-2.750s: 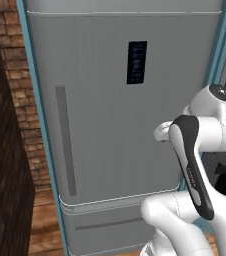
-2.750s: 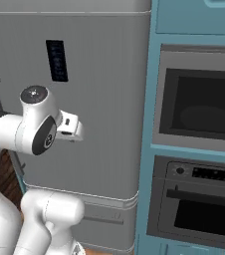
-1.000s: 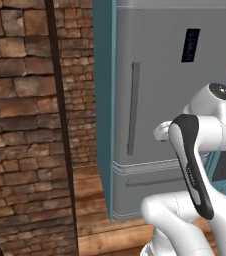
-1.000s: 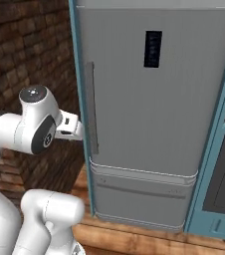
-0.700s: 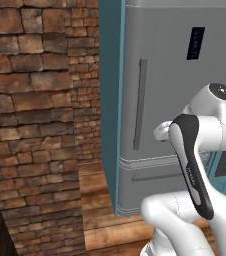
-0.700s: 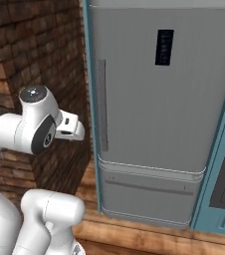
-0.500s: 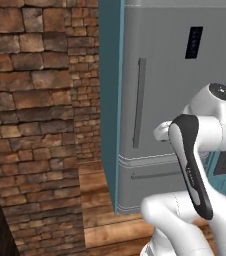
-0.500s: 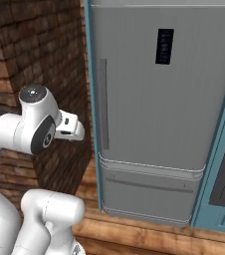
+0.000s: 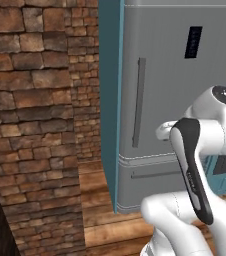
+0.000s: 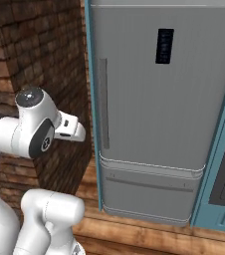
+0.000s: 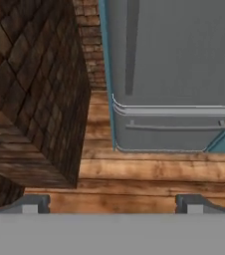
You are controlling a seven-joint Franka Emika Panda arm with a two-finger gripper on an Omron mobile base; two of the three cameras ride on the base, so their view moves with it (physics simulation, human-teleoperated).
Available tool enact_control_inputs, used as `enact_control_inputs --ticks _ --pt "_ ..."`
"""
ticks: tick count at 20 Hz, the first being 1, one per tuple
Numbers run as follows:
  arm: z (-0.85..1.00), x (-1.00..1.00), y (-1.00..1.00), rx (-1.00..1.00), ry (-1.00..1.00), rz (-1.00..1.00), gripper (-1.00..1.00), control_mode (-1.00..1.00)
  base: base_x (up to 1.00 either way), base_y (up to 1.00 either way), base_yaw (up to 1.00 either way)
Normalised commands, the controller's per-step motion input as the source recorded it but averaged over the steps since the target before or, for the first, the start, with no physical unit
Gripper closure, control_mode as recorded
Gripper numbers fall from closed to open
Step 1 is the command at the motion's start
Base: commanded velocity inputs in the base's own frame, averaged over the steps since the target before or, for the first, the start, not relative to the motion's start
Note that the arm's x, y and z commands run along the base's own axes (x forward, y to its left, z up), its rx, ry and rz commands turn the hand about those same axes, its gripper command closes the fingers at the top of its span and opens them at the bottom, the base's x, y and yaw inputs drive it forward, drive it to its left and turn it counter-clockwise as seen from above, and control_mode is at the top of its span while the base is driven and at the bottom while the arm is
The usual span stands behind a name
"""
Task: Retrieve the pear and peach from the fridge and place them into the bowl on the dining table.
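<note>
Right now my gripper [image 11: 112,203] gapes wide, holding nothing; the shut fridge [image 11: 174,74] fills the frame's upper right.

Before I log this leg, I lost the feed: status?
Gripper open, empty. Fridge ahead, both doors shut, handle untouched. Brick wall close on the left.

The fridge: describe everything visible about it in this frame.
The fridge is a tall grey unit with a matte metallic look, split into a large upper door and a shorter lower drawer front. A long vertical bar handle runs near the upper door's left edge; a small dark display panel sits high up. Both parts are shut. It stands on the wooden floor, framed by teal panels, beside a brick wall.
</note>
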Motion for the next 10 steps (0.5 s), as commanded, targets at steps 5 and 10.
enact_control_inputs --ticks 5,10 --pt "0.0 0.88 -0.07 0.0 -0.23 -0.02 -1.0 -1.0 0.0 0.0 0.0" --pt "0.0 0.97 -0.13 0.0 -0.2 0.0 -1.0 -1.0 0.0 0.0 0.0"
